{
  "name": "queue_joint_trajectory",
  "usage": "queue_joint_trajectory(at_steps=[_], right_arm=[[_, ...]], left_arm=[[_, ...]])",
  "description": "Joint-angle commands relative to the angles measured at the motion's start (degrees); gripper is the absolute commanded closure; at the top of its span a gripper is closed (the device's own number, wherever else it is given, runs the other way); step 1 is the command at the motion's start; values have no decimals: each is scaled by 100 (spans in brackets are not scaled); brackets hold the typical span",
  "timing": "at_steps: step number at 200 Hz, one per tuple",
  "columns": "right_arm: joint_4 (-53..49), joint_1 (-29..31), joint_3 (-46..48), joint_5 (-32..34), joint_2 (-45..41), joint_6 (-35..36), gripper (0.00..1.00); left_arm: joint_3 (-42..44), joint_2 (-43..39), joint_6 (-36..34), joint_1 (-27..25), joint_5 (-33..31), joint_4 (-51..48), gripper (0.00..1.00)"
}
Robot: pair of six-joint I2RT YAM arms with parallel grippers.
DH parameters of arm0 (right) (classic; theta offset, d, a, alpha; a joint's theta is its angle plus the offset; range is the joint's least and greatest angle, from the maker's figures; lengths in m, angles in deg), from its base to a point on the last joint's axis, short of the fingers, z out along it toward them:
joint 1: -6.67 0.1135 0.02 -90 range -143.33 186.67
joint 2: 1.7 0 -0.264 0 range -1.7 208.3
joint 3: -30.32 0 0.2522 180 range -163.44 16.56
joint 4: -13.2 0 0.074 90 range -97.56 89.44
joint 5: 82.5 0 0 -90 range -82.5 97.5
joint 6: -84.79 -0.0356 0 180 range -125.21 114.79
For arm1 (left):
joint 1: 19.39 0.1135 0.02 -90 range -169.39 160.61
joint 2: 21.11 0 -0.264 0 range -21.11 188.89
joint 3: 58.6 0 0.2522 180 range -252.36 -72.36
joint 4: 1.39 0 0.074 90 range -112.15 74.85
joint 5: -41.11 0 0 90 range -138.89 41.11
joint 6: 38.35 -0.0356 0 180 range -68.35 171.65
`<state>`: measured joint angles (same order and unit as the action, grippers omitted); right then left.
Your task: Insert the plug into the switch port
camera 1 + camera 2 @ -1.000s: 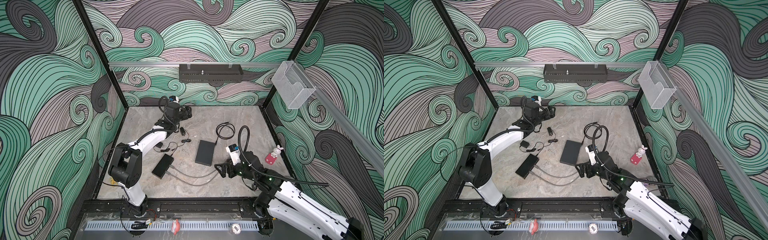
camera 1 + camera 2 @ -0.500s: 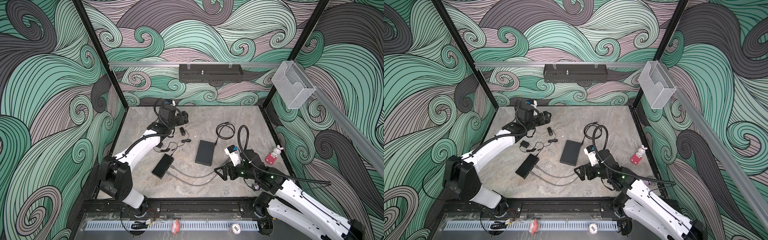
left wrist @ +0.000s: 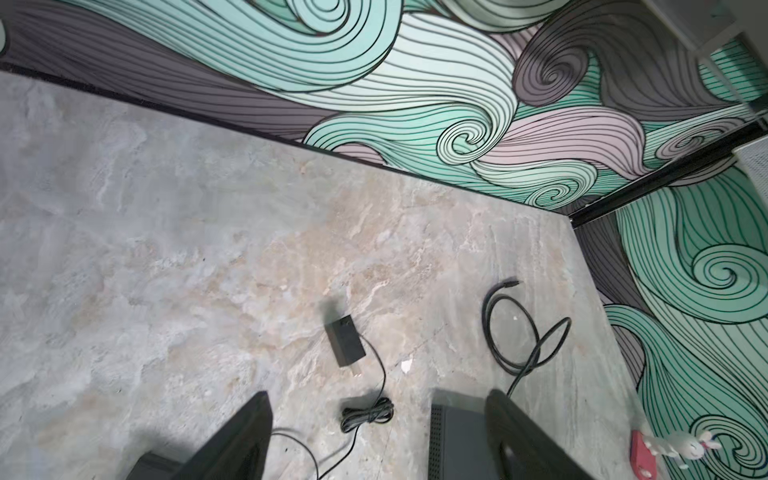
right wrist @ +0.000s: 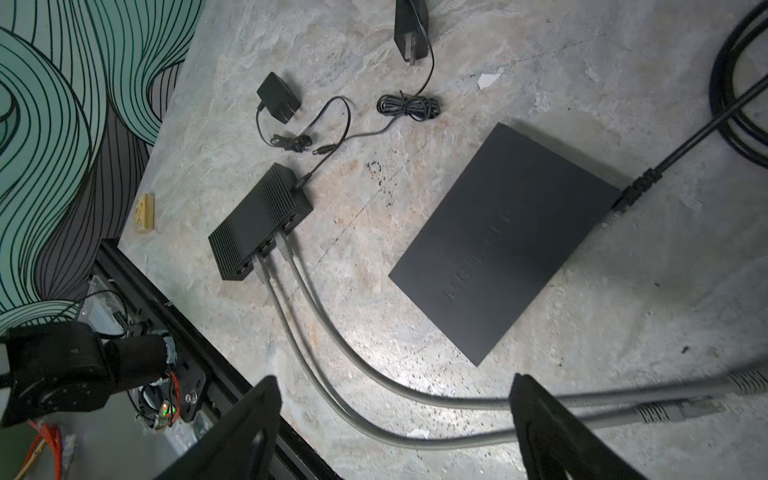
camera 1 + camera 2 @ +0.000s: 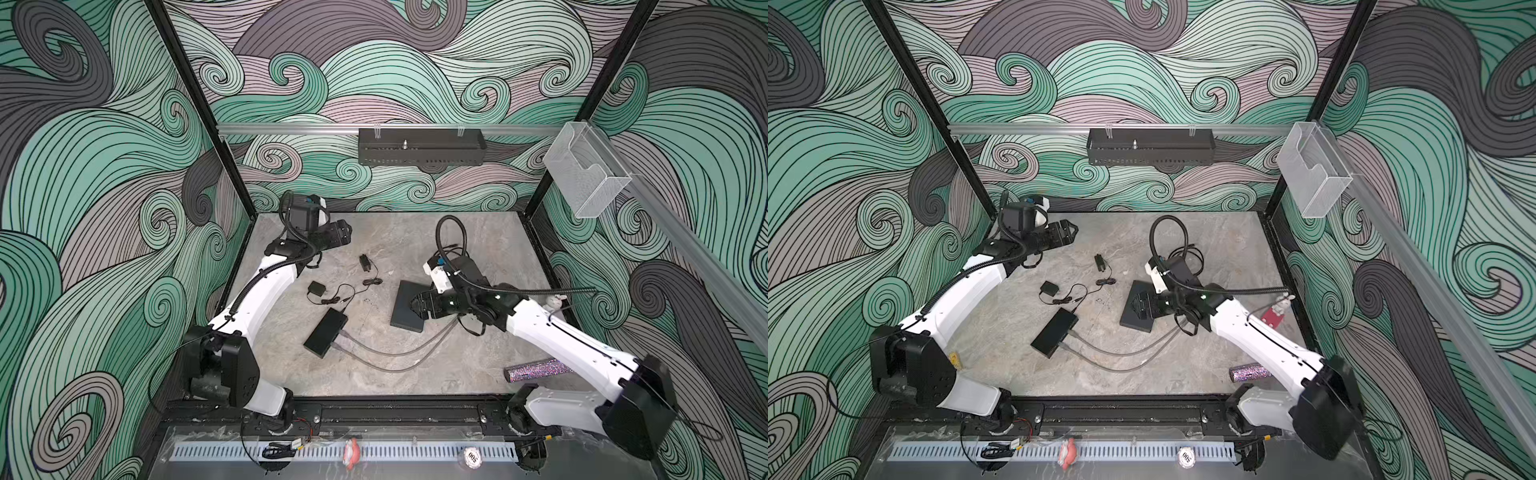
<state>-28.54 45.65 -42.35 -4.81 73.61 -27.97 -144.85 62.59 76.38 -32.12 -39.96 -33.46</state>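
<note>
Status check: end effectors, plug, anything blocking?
Left end effector open, empty. Right end effector open, empty, above gray cables. Ethernet plug loose on table, not inserted. No obstruction seen near plug.

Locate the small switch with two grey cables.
In both top views the switch lies left of centre, an adapter just behind it, the big box to its right.

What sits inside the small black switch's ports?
Two grey cables enter side ports of the small black switch; a thin black lead enters its end. Their tips are hidden inside.
</note>
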Motion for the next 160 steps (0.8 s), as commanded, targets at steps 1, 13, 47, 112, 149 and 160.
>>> queue_joint_trajectory(at_steps=[1, 13, 47, 112, 149, 160], right_arm=[[53, -22, -612, -116, 753, 10, 17], [66, -44, -1066, -417, 1334, 132, 25], [41, -52, -2420, -612, 2969, 285, 36], [-740, -100, -4879, -67, 5347, 689, 50], [-740, 132, -4849, 236, 5254, 656, 49], [-739, 167, -4878, 415, 5280, 625, 46]], left_arm=[[-61, -369, 131, 203, 711, 368, 17], [-88, -419, 117, 244, 995, 425, 17], [6, -544, 521, 307, 1517, 538, 17], [6, -305, 941, 709, 2015, 661, 20], [51, -293, 1161, 919, 2178, 733, 21], [60, -268, 1245, 951, 2273, 781, 21]])
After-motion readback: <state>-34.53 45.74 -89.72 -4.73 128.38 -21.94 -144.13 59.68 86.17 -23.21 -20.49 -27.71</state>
